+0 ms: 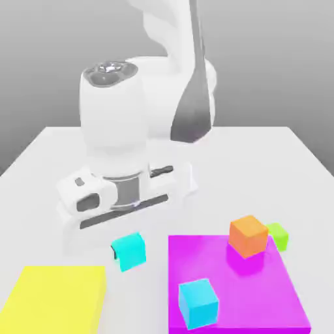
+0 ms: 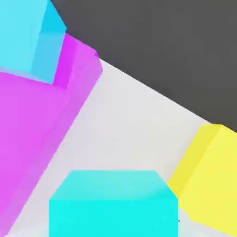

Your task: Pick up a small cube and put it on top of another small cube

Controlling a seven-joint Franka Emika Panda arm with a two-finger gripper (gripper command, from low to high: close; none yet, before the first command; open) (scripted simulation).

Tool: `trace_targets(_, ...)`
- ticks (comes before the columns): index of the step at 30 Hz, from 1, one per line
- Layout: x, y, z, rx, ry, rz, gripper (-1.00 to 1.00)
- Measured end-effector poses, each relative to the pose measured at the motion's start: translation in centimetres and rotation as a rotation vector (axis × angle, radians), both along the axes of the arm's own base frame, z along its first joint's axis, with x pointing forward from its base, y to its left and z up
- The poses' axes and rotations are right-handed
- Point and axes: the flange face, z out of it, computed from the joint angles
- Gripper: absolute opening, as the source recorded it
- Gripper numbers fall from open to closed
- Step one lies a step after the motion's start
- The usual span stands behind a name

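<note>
I see white worktop (image 1: pixel 39 156), grey backdrop | hand view: small cyan cube (image 2: pixel 113 206) close | end effector (image 1: pixel 124 225) grip: cannot tell

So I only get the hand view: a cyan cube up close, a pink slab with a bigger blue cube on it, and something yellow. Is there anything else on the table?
Observer: Yes. An orange cube sits on the magenta slab, near its far corner on the exterior view's right.
Operator: Is anything hiding behind it?
Observer: A small lime-green cube peeks out just beyond it, partly hidden.
Operator: And what's above my close cube?
Observer: The robot's white arm stands right over the small cyan cube.
</note>
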Motion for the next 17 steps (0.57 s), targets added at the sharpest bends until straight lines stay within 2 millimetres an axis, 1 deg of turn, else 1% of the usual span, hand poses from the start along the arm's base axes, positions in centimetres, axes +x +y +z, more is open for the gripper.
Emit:
trace_targets(5, 2.2, 4.8, 2.1, -0.002, -0.003, 0.275, -1.0)
trace_targets(9, 3.5, 8.7, 3.6, -0.004, -0.006, 0.49, -1.0)
trace_targets(10, 3.7, 9.0, 3.0, -0.004, -0.006, 0.511, -1.0)
trace_targets(11, 3.9, 9.1, 1.9, -0.004, -0.006, 0.52, -1.0)
trace_targets(13, 3.9, 9.1, -1.0, -0.005, -0.006, 0.526, -1.0)
trace_targets(14, 3.9, 9.1, -1.9, -0.005, -0.006, 0.526, 1.0)
trace_targets(17, 3.9, 9.1, -1.9, -0.005, -0.006, 0.526, 1.0)
